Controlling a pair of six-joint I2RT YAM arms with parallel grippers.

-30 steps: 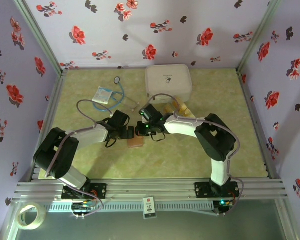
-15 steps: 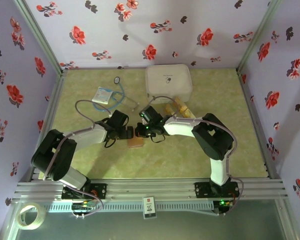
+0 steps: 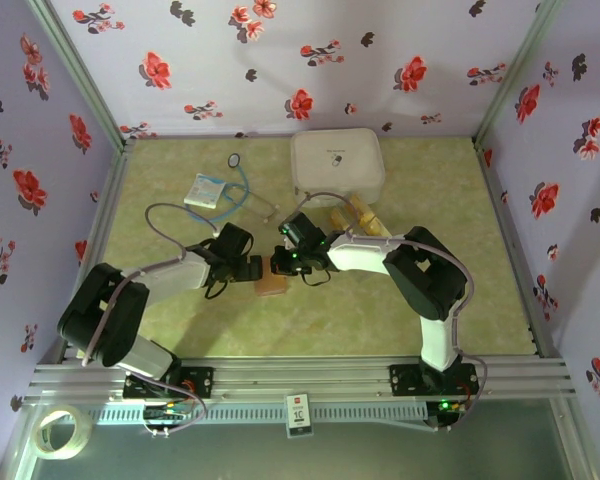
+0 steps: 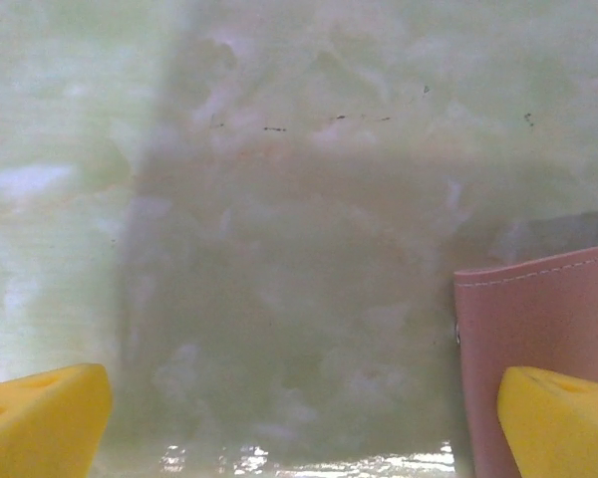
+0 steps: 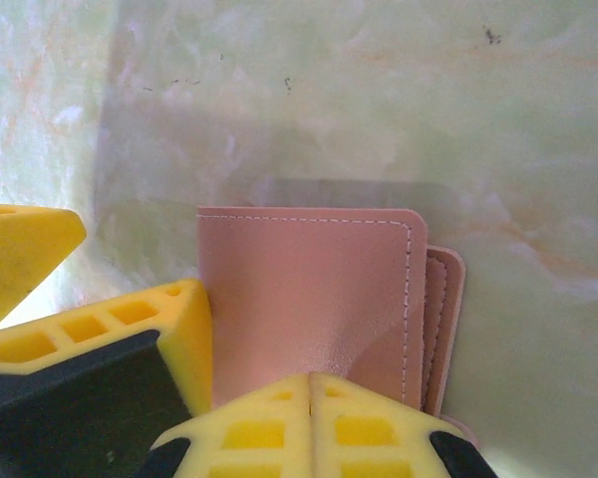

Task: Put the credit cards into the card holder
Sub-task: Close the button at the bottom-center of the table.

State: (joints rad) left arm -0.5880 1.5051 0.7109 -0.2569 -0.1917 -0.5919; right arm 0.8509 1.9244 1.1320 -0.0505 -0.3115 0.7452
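Note:
The card holder (image 3: 271, 285) lies folded on the green table, reddish-brown in the top view and pinkish in the right wrist view (image 5: 309, 299). My right gripper (image 3: 282, 266) is shut, its fingertips (image 5: 269, 418) pressed together over the holder's near edge with nothing seen between them. My left gripper (image 3: 254, 268) is wide open just left of the holder. Its right finger (image 4: 563, 418) overlaps the holder's edge (image 4: 538, 309) and its left finger (image 4: 40, 418) is over bare table. The long yellow-tan pieces lie behind the right arm, in front of the white case.
A large white rounded case (image 3: 337, 165) stands at the back centre. A white-blue packet (image 3: 205, 190) and a blue cord with a small ring (image 3: 236, 160) lie at the back left. Flowered walls close three sides.
The left arm has shifted slightly to the left, its gripper staying open beside the card holder. The right gripper and the holder have barely moved.

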